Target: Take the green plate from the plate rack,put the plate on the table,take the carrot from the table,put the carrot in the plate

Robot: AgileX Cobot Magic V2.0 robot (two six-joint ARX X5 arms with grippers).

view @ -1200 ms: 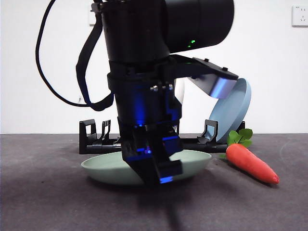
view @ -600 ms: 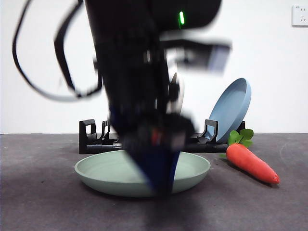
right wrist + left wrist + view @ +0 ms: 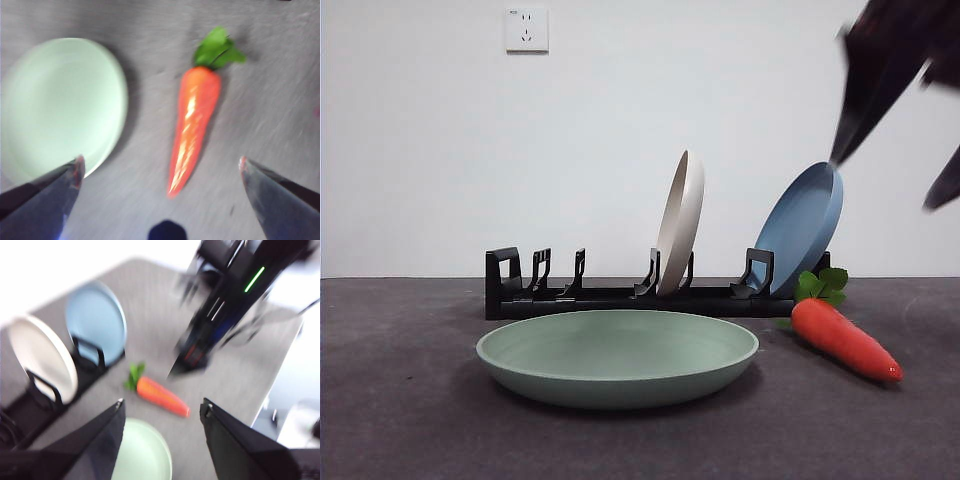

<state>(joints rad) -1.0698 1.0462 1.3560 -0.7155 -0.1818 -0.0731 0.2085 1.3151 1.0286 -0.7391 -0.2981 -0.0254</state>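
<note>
The green plate (image 3: 617, 357) lies flat on the table (image 3: 400, 420) in front of the plate rack (image 3: 610, 296), with nothing touching it. The carrot (image 3: 842, 338) lies on the table to the plate's right, leaves toward the rack. My left gripper (image 3: 162, 402) is open and empty, high above the plate (image 3: 145, 455) and carrot (image 3: 161, 396). My right gripper (image 3: 161, 160) is open and empty, above the carrot (image 3: 192, 127) with the green plate (image 3: 60, 105) beside it. The right arm (image 3: 895, 60) shows blurred at the front view's top right.
A cream-white plate (image 3: 680, 222) and a blue plate (image 3: 800, 228) stand upright in the rack's right half; its left slots hold nothing. A white wall lies behind.
The arm that stood over the green plate has lifted out of the front view, leaving the plate flat on the table. A dark blurred arm has come in at the top right.
</note>
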